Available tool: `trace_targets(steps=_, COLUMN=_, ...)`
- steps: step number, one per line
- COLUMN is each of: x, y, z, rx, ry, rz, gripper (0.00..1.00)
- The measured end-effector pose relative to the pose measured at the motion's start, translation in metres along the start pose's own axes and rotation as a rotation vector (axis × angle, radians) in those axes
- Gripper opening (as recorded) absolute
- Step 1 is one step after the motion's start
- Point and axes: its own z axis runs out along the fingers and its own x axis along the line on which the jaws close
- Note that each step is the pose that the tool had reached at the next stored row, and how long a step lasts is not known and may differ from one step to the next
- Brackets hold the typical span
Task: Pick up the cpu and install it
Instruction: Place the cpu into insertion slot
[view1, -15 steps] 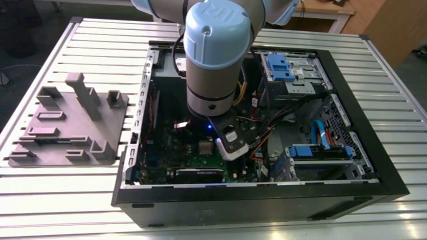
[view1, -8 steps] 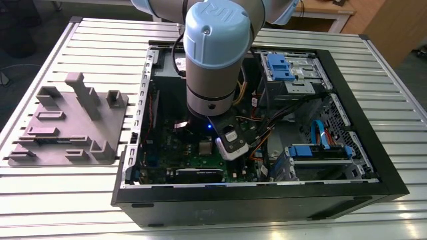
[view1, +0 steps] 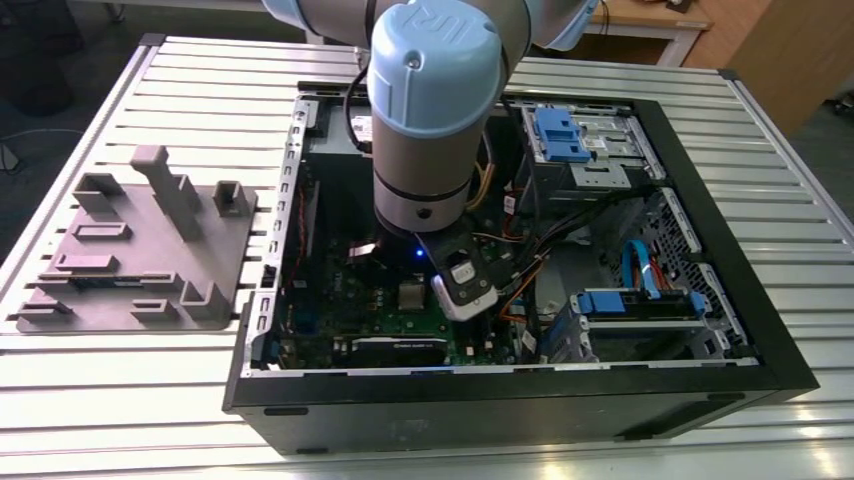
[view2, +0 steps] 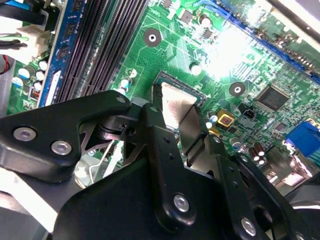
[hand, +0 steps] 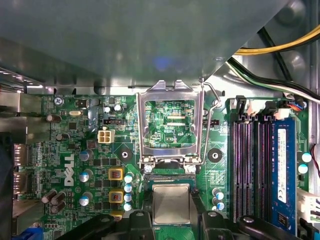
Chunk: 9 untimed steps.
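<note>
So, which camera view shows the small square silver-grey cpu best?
The first wrist view: the small square silver-grey cpu faces the camera, its top nearly whole. In the second wrist view the black end effector covers part of it. In the exterior view the blue-grey arm stands over that spot.

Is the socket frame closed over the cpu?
No, in the first wrist view the socket frame stands flipped open, the cpu bare beside it.

Your slatted metal table (view1: 120, 400) carries two items. One grey moulded tray (view1: 134, 250) lies toward the exterior view's left. One open black computer case (view1: 507, 405) lies just beside it, rightward.
</note>
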Motion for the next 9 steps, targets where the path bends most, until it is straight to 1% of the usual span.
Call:
trace_targets(steps=4, x=0.0001, y=-0.0001, z=-0.0005, rx=0.0007, ry=0.0003, rz=0.005, gripper=0.38)
trace_targets(steps=9, x=0.0001, y=-0.0005, z=-0.0005, rx=0.0010, ry=-0.0006, rz=0.029, gripper=0.38)
